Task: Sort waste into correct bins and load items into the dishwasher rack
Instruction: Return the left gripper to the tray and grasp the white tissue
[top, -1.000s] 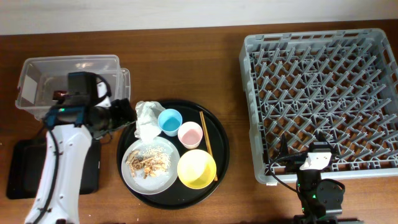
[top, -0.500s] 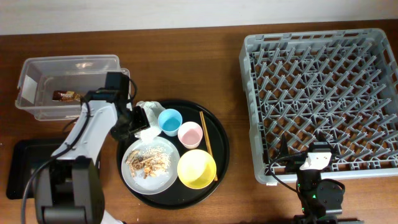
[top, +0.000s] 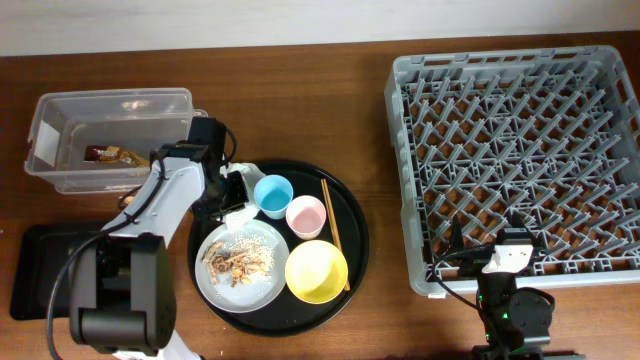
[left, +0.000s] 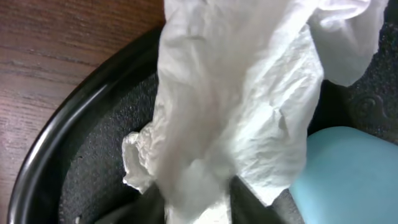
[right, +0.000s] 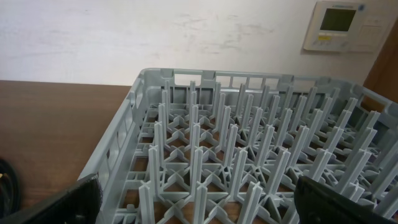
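Observation:
The crumpled white tissue (left: 236, 93) lies at the left edge of the round black tray (top: 358, 230), next to the light-blue cup (top: 272, 195). My left gripper (left: 202, 208) is closing on the tissue's lower fold, one dark finger (left: 155, 208) on each side of it. The pink cup (top: 306, 216), yellow bowl (top: 316, 271), chopsticks (top: 331, 228) and grey plate (top: 262, 285) with brown crumbs (top: 232, 262) share that tray. A snack wrapper (top: 108, 154) lies in the clear tub (top: 110, 105). My right gripper (right: 199, 208) stands open at the front edge of the dishwasher rack (top: 400, 150).
The shallow black rectangular tray (top: 35, 270) lies at the front left, beside my left arm's base. Bare wooden table separates the round tray from the rack. The rack's upright pegs (right: 242, 155) stand right in front of my right gripper.
My left gripper swung right from beside the clear tub to the tissue on the round tray and its jaws are closing on it. The right arm has not moved.

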